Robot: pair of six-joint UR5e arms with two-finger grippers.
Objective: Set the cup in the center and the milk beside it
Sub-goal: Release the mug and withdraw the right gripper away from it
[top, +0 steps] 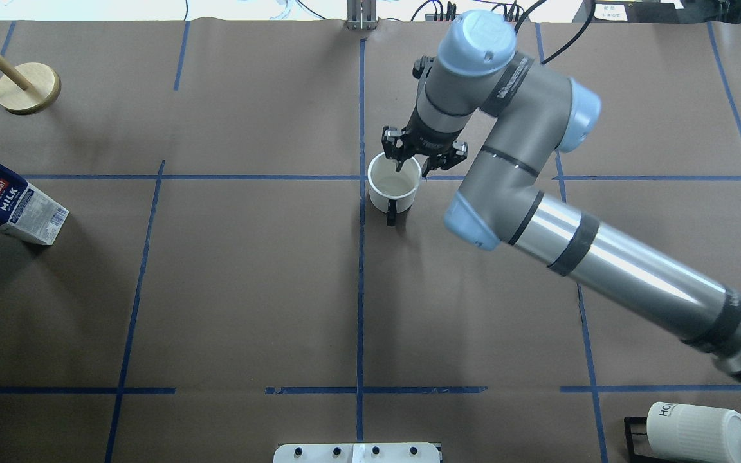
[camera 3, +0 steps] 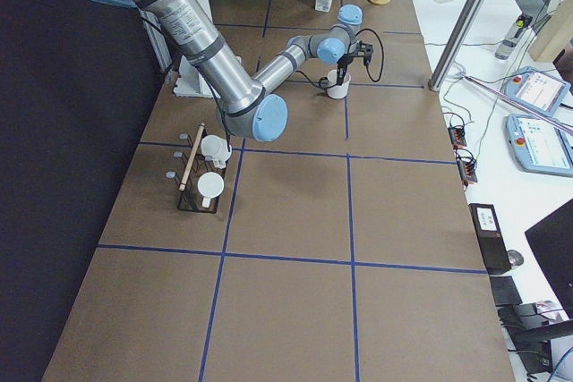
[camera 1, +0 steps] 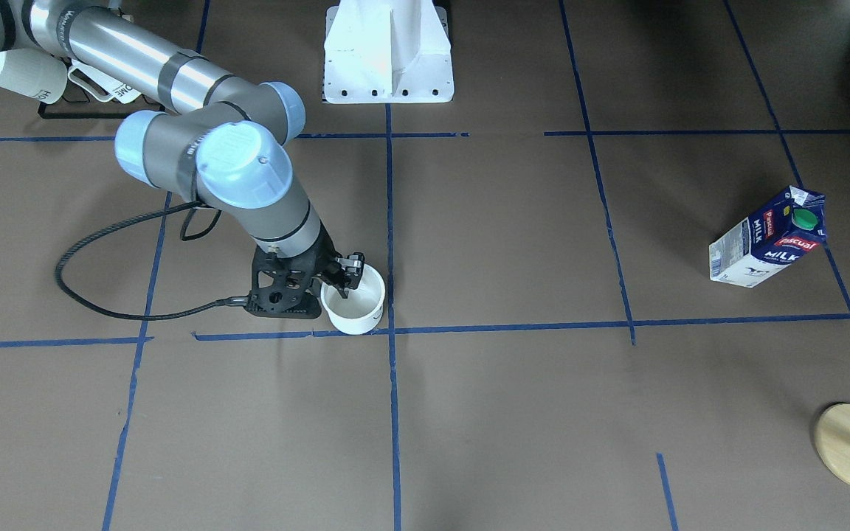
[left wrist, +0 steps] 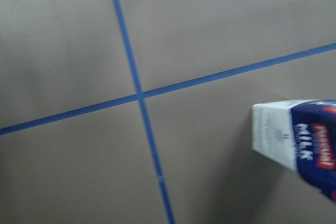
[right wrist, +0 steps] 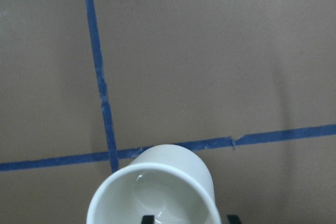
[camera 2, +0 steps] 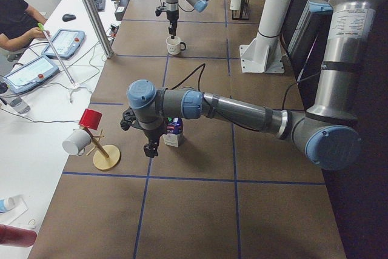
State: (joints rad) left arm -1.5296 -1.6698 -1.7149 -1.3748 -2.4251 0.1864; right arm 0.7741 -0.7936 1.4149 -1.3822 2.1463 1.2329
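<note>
The cup, a smooth white mug with a black handle, stands upright just beside the center tape crossing. My right gripper hangs over it, open. One fingertip is inside the cup and the other is outside its wall. The cup also shows in the front view. The milk carton stands far to the left of the overhead view, also in the front view. My left gripper hangs close beside the milk. I cannot tell whether it is open or shut.
A wooden mug tree stands beyond the milk, with a red and a white mug on it. A black rack with ribbed white mugs is at the near right. The white robot base is at the table's edge.
</note>
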